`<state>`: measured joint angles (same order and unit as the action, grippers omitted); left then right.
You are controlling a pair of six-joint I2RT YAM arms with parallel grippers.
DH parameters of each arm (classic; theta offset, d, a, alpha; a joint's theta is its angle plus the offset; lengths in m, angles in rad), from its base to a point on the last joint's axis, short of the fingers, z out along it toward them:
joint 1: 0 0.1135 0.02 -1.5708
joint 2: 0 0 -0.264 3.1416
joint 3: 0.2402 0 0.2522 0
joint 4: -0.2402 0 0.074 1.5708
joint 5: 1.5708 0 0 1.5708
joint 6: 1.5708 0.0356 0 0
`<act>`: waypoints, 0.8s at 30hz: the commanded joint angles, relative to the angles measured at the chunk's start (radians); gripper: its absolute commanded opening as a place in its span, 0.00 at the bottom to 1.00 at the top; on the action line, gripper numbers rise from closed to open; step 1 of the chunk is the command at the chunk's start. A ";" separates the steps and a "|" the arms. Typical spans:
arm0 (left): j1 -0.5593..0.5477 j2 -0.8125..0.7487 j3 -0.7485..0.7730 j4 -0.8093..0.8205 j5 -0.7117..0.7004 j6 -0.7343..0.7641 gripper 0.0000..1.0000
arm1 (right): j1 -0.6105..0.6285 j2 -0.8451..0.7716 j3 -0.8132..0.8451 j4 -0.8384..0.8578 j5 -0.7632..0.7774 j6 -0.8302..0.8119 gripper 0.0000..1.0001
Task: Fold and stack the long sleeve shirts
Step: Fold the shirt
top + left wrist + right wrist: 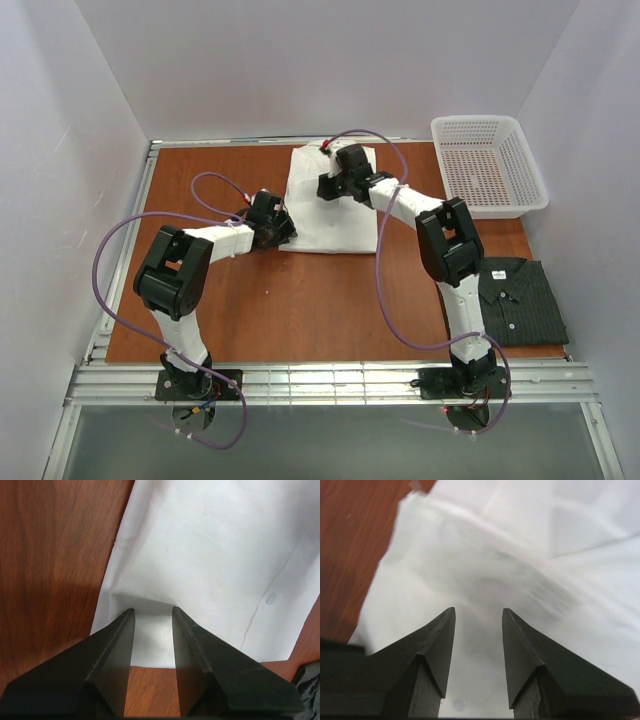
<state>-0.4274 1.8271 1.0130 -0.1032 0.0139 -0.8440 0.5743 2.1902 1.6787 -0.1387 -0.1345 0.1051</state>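
1. Over to the wooden desk (300,300); the white shirt (335,215) lies folded into a neat rectangle at the far middle, flat on the wood.
2. The left pincer (283,230) is down at that shirt's near-left corner; the left wrist view shows its two fingers (117,640) apart with a clear gap between them; white cloth lies flat in the gap and the shirt's near edge runs straight across beneath; nothing is clamped there.
3. The right pincer (332,185) is over the far half of the same shirt, reaching in from the right; its fingers (535,665) stand apart too, with white cloth showing through the gap.
4. Just ahead of the right tips the cloth humps up in a soft ridge, smeared with blur; whether the tips touch the fabric cannot be told.
5. The dark striped shirt (520,300) sits folded at the near-right corner of the desk, collar at its far end, partly behind the right arm; it is well apart from the white one, so the two are not stacked.
6. A white mesh basket (490,165) rests at the far-right corner, near the white shirt but not touching it.
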 commanded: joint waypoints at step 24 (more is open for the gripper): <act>0.001 -0.048 0.050 -0.119 0.013 0.082 0.39 | -0.100 -0.509 -0.749 0.185 -0.172 0.199 0.28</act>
<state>-0.4274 1.7462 1.0500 -0.1997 -0.0029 -0.7685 0.4603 1.6691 0.9604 -0.0463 -0.2607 0.2699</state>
